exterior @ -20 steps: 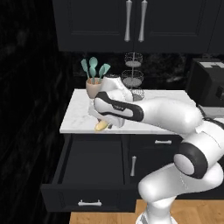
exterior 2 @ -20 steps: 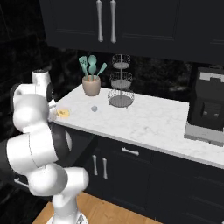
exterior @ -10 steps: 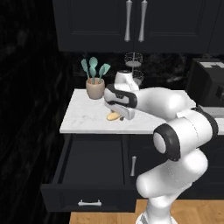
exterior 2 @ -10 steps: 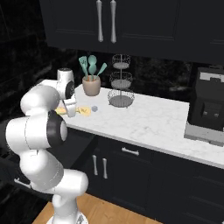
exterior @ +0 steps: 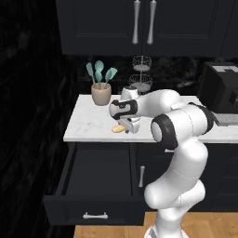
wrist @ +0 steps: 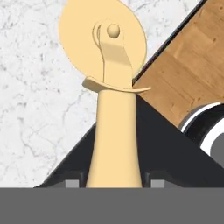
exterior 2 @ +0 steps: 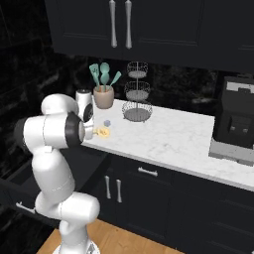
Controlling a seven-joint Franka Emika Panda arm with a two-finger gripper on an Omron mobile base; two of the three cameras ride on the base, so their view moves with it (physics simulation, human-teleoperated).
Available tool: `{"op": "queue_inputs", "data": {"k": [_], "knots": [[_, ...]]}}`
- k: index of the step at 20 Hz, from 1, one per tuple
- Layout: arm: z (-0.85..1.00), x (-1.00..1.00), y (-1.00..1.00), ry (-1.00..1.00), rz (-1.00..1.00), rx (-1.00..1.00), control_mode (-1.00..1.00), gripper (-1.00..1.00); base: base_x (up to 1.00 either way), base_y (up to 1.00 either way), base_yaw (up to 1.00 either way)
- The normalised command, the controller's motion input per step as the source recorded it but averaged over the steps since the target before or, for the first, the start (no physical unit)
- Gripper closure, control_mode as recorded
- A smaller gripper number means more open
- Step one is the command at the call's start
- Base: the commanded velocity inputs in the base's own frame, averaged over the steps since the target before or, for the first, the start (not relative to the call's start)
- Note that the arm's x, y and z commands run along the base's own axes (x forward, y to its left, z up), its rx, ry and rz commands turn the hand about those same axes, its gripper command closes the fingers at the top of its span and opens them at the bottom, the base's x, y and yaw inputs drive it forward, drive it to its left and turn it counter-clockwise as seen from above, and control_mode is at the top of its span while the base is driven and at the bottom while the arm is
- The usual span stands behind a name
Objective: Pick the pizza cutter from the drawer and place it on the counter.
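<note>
The tan-yellow pizza cutter [wrist: 114, 131] runs up the hand view, its handle between my fingertips [wrist: 72, 183] and its round disc over the white marble. My gripper [exterior: 131, 126] is shut on the handle, low over the counter [exterior: 88, 125] by its front edge, with the pizza cutter [exterior: 119, 128] sticking out to the left. From the right base view, the pizza cutter [exterior 2: 103, 132] lies just above the counter [exterior 2: 168, 134]; I cannot tell if it touches. The black drawer [exterior: 95, 211] stands pulled open below.
A beige pot of teal utensils [exterior: 101, 95] and a tiered wire basket [exterior: 141, 74] stand at the back of the counter. A small blue-grey object [exterior 2: 106, 123] sits near the cutter. A black coffee machine [exterior: 221, 88] occupies the right end. Black cupboards hang overhead.
My gripper carried the pizza cutter rightward from the counter's left edge over the marble, then came down closer to the surface near the front edge.
</note>
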Motion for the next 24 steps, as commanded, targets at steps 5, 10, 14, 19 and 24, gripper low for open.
{"op": "queue_inputs", "data": {"k": [5,10,14,19,24], "knots": [[-0.26,0.83,-0.19,0.04,-0.06,0.00,-1.00,1.00,0.00,0.00,0.00],[-0.32,0.88,-0.17,0.02,-0.05,0.00,-1.00,1.00,0.00,0.00,0.00],[-0.52,0.76,-0.13,0.00,-0.05,0.00,-1.00,1.00,0.00,0.00,0.00],[-0.66,0.54,-0.04,0.00,-0.03,0.00,-1.00,-1.00,0.00,0.00,0.00],[-0.15,0.03,-0.02,-0.01,0.00,0.00,-1.00,-1.00,0.00,0.00,0.00]]}}
